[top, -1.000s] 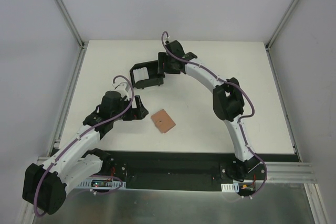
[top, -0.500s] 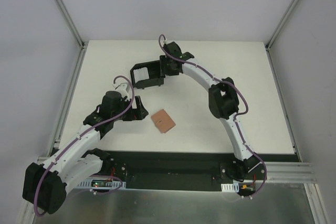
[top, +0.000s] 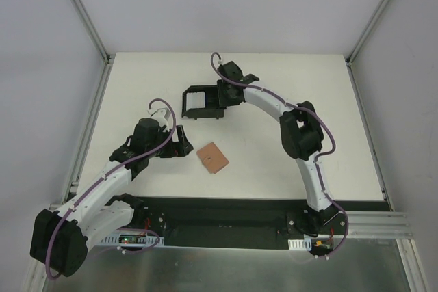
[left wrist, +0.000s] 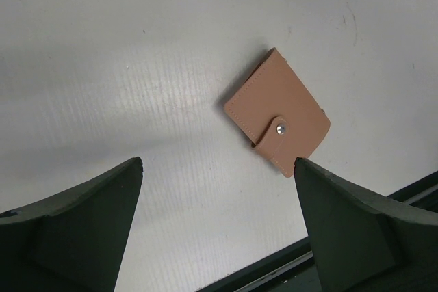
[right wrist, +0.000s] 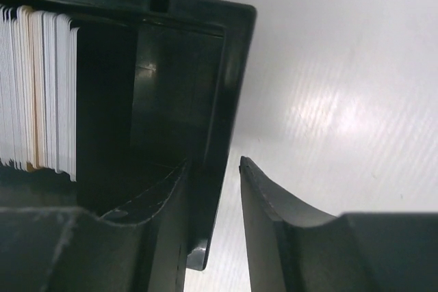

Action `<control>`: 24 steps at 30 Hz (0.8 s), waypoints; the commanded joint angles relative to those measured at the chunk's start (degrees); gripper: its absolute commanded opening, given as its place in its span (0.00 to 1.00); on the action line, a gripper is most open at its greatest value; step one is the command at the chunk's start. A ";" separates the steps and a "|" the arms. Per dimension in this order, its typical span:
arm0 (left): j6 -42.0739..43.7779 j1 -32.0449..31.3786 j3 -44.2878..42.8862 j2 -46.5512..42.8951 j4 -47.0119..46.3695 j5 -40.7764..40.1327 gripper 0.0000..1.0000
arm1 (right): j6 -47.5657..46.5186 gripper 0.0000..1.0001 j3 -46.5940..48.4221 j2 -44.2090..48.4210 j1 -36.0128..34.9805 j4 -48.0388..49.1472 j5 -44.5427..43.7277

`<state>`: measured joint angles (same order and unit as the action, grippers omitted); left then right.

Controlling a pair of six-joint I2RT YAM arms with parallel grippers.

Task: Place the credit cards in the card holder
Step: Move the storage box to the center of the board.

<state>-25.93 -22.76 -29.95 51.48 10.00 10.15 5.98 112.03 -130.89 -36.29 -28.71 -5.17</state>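
The tan card holder lies closed on the white table, snap tab up; it also shows in the left wrist view. My left gripper is open and empty, a little to the left of the holder. The credit cards, white and pale, stand in a stack on edge inside a black open-sided box. My right gripper grips the box's right wall, one finger inside and one outside. From above, the box sits at the table's middle back with my right gripper on its right side.
A black strip runs along the table's near edge, just below the card holder. Metal frame posts stand at the table's back corners, with white walls around.
The right gripper has shifted the black box to the right and turned it; the cards still show from above. The left arm and card holder have not moved.
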 commanded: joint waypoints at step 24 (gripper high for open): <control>0.53 0.53 -1.42 3.45 -0.50 -0.49 0.91 | -4.74 0.27 -40.13 27.09 0.35 14.21 -3.35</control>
<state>-25.93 -22.76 -29.95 54.39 9.98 9.91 3.95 72.38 -107.00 -36.03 -14.11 -7.57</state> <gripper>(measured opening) 0.909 0.274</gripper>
